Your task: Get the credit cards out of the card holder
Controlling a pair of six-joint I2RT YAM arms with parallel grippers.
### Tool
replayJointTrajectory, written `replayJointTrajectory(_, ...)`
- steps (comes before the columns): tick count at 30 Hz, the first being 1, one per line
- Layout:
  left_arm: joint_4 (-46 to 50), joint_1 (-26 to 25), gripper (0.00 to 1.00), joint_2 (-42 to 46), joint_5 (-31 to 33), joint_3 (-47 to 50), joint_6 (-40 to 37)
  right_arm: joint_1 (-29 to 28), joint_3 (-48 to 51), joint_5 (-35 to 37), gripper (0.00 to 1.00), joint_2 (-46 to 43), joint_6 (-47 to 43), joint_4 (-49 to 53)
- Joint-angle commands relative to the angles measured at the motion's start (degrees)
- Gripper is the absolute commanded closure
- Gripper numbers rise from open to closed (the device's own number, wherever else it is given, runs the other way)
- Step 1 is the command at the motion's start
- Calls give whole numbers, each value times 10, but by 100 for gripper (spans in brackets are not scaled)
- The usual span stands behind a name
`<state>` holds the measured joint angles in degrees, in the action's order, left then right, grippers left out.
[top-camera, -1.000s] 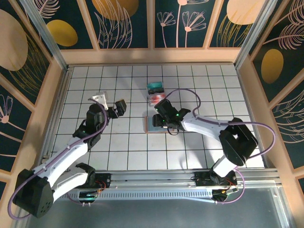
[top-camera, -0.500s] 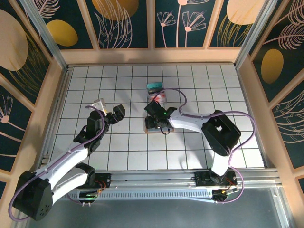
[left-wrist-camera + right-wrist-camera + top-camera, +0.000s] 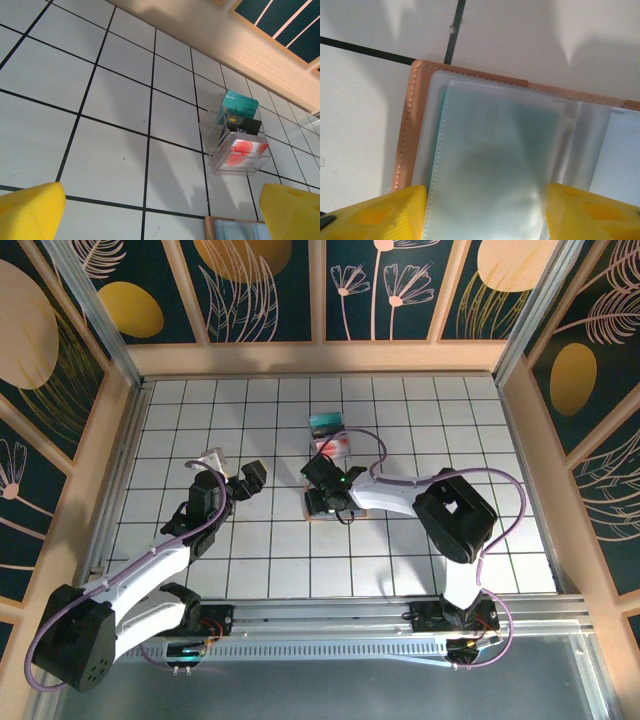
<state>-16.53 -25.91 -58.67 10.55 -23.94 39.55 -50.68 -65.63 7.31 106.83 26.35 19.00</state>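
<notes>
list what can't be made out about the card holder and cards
Top view: the right gripper covers most of the card holder, hiding its pockets.
Right wrist: the frosted sleeve blurs what lies inside to a teal tint.
Left wrist: card print in the clear box is too small.

A white tabletop (image 3: 270, 555) with black grid lines sits inside pale wood walls (image 3: 320, 357) topped by dark teal floral panels (image 3: 270, 285), a silver rail (image 3: 330, 612) runs along the near edge, and a clear plastic compartment box (image 3: 239, 171) stands mid-table toward the back wall.
</notes>
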Motion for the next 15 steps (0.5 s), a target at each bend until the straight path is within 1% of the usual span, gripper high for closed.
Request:
replayJointTrajectory(1, -18, 2, 1, -1, -5, -8, 4, 0, -6, -27, 42, 14, -14, 3)
replayJointTrajectory(7, -10, 2, 1, 6, 0, -9, -1, 0, 5, -61, 49, 2, -35, -7)
replayJointTrajectory(8, -10, 2, 1, 8, 0, -8, 0, -1, 9, -84, 50, -3, -40, -12)
replayJointTrajectory(11, -10, 2, 1, 14, 1, -7, -1, -1, 18, -114, 54, -17, -48, -20)
replayJointTrajectory(14, -8, 2, 1, 17, -1, -8, -3, -2, 22, -109, 55, -29, -49, -14)
replayJointTrajectory(15, -8, 2, 1, 17, -1, -8, -5, -2, 20, -97, 53, -32, -48, -6)
